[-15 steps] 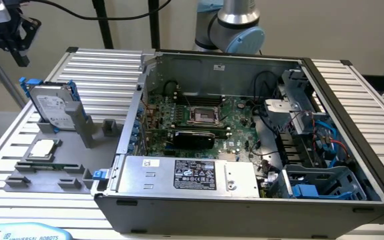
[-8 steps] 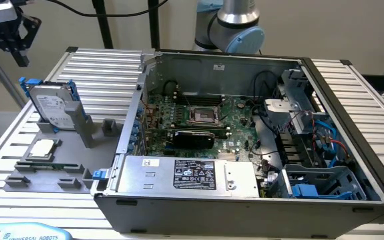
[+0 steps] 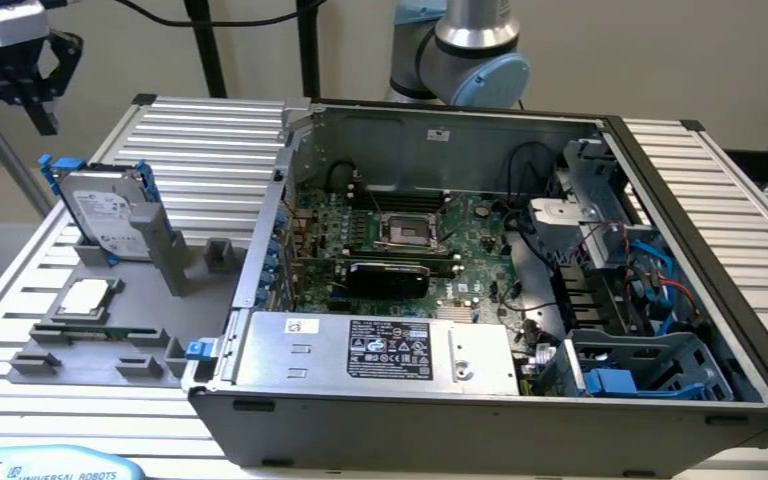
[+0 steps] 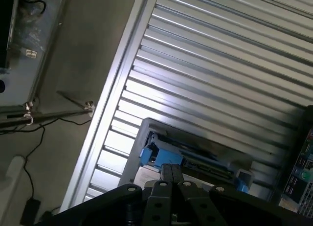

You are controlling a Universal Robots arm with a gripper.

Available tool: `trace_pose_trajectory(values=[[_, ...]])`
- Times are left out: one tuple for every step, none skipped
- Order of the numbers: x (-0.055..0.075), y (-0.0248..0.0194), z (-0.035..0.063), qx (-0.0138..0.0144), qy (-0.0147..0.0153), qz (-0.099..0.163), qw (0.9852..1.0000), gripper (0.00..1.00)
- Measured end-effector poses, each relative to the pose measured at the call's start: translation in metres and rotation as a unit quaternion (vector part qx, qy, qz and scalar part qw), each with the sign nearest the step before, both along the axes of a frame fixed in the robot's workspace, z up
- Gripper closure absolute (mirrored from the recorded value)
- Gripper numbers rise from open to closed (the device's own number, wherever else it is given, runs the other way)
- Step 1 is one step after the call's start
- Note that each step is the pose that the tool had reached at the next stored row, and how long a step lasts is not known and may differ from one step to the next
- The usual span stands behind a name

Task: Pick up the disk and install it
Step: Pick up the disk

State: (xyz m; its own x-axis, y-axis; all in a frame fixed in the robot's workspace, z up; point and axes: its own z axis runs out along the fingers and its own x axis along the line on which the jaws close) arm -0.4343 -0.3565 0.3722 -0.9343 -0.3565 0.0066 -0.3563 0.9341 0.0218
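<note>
Open computer case nearest, grey power-supply box against its near wall, motherboard behind that. Blue drive cage sits in the near corner at the exterior view's right. The case's side wall stands between that cage and the grey holder on the ribbed table at the exterior view's left. Disk stands on edge in the holder, leaning, blue carrier around it, a holder post just beside it. Processor chip lies flat, nearer. Gripper hangs above the disk, apart from it. Wrist view: gripper jaws pressed together, gripping nothing, disk below.
</note>
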Motion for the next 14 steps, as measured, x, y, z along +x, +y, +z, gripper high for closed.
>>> trace_pose_trajectory(values=[[0.0000,0.0000,-0.0002,0.0000,-0.0005,0.009,1.0000,0.89],[0.0000,0.0000,-0.0004,0.0000,-0.0009,0.018,0.9998,0.89],[0.0000,0.0000,-0.0005,0.0000,-0.0012,0.025,0.9997,0.89],[0.0000,0.0000,-0.0007,0.0000,-0.0016,0.034,0.9994,0.89],[0.0000,0.0000,-0.0009,0.0000,-0.0019,0.043,0.9991,0.89],[0.0000,0.0000,-0.0012,0.0000,-0.0021,0.051,0.9987,0.89],[0.0000,0.0000,-0.0014,0.0000,-0.0023,0.060,0.9982,0.89],[0.0000,0.0000,-0.0016,0.0001,-0.0024,0.069,0.9976,0.89],[0.0000,0.0000,-0.0019,0.0001,-0.0026,0.078,0.9970,0.89],[0.0000,0.0000,-0.0022,0.0001,-0.0028,0.086,0.9963,0.89],[0.0000,0.0000,-0.0025,0.0001,-0.0029,0.095,0.9955,0.89],[0.0000,0.0000,-0.0027,0.0001,-0.0031,0.104,0.9945,0.89],[0.0000,0.0000,-0.0030,0.0001,-0.0032,0.113,0.9936,0.89],[0.0000,0.0000,-0.0033,0.0001,-0.0033,0.122,0.9926,0.89]])
